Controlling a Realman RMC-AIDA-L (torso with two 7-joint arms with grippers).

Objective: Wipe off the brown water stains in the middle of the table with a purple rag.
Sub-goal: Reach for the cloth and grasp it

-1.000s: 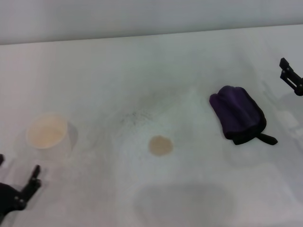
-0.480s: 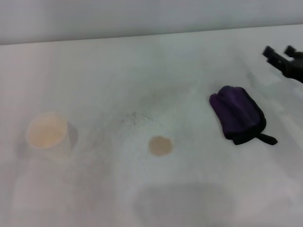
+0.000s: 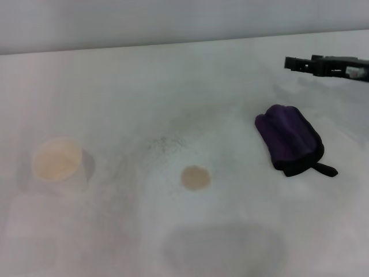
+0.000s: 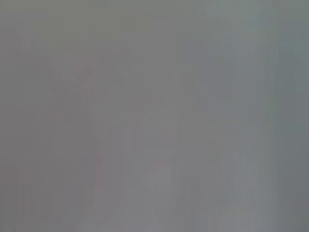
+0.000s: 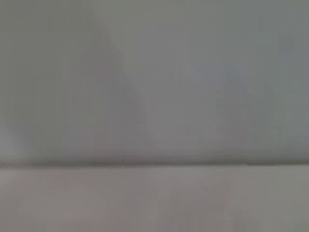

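Observation:
The purple rag (image 3: 288,141) lies bunched on the white table (image 3: 230,92) at the right, its black loop tail pointing toward the front right. The brown water stain (image 3: 195,177) is a small round tan blot in the middle of the table, well left of the rag. My right gripper (image 3: 301,61) hovers behind the rag at the far right, pointing left, open and empty, apart from the rag. My left gripper is out of the head view. The left wrist view shows only plain grey; the right one shows the table's back edge against the wall.
A white paper cup (image 3: 56,160) stands at the left of the table. Faint grey speckled smudges (image 3: 164,142) lie just behind the stain. The table's back edge meets a grey wall (image 3: 173,23).
My right gripper has swung in from the right edge to above and behind the rag. My left gripper has left the bottom left corner of the head view.

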